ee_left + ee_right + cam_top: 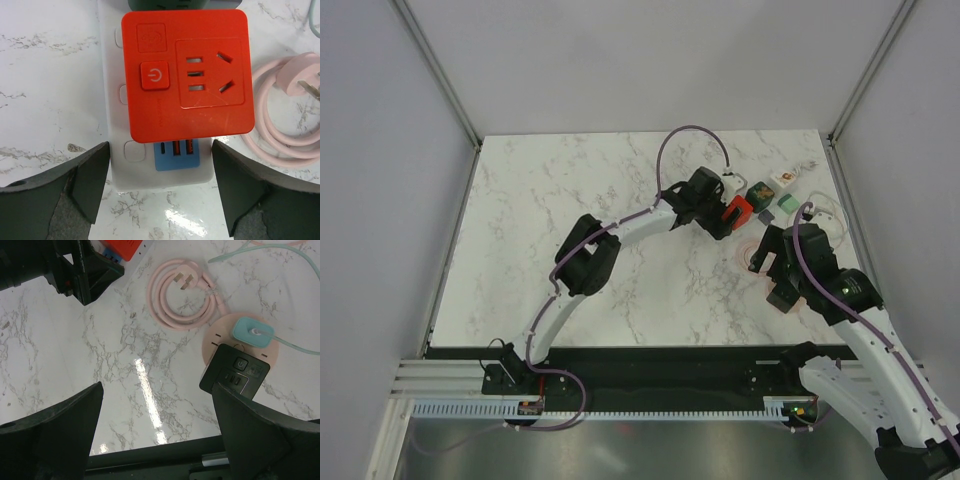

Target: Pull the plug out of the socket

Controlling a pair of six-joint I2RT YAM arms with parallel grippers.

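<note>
The white power strip (116, 100) lies on the marble table, with a blue USB module (177, 156) at its near end. A red cube plug (187, 75) with a power button sits plugged into it, just behind that module. My left gripper (159, 150) is open, one finger on each side of the strip's end, just short of the red plug and touching nothing. In the top view the left gripper (722, 215) is at the red plug (738, 210), and the strip (782, 180) runs up to the right. My right gripper (157, 390) is open and empty, well above the table.
A dark green cube (180, 4) sits on the strip behind the red plug. A coiled pink cable (182, 295) lies right of the strip. A black cube adapter (235, 371) and a teal plug (252, 332) rest on a pink disc by my right finger. The table's front edge is close below.
</note>
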